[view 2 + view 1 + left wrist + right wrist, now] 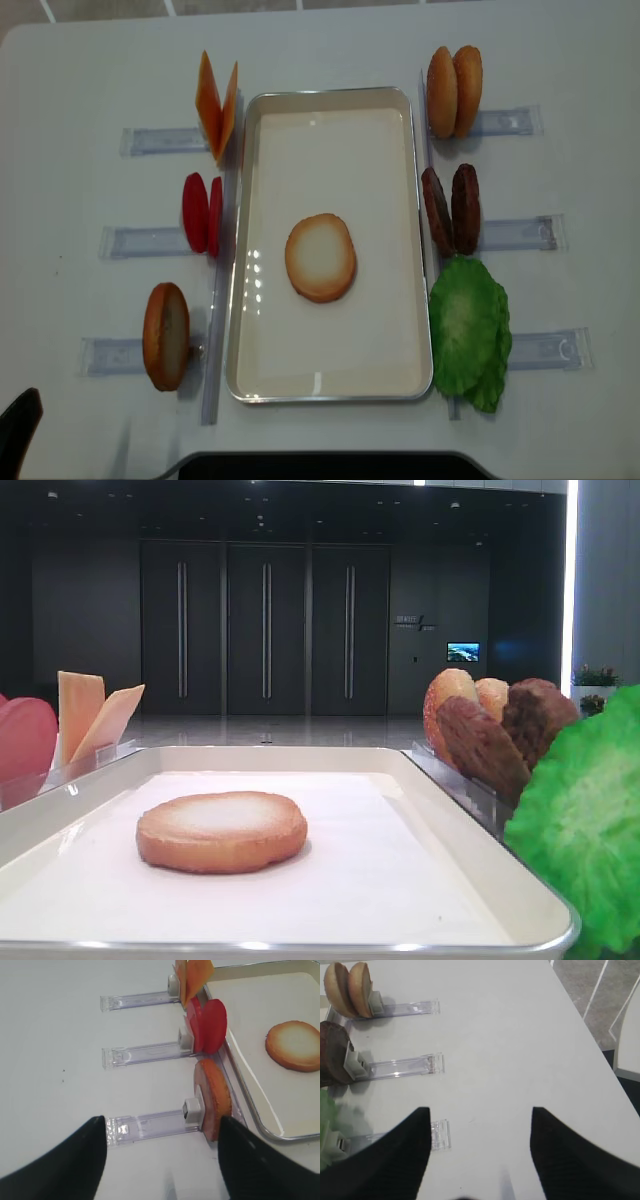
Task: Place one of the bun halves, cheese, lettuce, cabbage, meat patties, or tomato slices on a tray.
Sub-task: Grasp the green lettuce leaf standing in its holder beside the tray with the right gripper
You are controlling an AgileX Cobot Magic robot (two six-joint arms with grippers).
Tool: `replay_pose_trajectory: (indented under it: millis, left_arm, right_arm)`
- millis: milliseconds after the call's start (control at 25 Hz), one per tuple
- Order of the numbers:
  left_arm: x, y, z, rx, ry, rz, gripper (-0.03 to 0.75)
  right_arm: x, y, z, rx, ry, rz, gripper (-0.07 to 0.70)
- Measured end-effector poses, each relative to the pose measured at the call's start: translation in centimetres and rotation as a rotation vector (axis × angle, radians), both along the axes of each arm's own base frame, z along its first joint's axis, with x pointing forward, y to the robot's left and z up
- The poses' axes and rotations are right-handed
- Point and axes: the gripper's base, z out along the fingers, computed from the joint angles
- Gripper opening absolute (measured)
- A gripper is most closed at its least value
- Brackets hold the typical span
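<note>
No legible text, labels or numbers.

A round golden-brown bun half (222, 831) lies flat on the cream-white rectangular tray (520, 900); a ruffled green lettuce leaf (590, 825) leans at its right rim.

Bright, even overhead light on the white worktop (330, 50); shadows soft, short. Small glare spots on the tray (250, 262) rim and liner. Low front view: dark hall bkgd, lettuce (590, 820) edge blurry. Wrist views soft; near gripper fingers (395, 1160) out of focus.
</note>
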Motion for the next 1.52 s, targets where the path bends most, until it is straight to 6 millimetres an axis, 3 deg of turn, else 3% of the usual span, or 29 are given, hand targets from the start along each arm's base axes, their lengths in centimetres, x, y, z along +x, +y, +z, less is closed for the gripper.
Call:
replay_pose_trajectory:
  millis: [1360,1520]
  left_arm:
    - [0.0,0.0,0.0,0.0,0.0,0.0,0.352]
    - [0.0,0.0,0.0,0.0,0.0,0.0,0.332]
  right_arm:
    - [0.0,0.0,0.0,0.0,0.0,0.0,0.416]
    - [1.8,0.1,0.3,0.046,0.106,0.011,0.416]
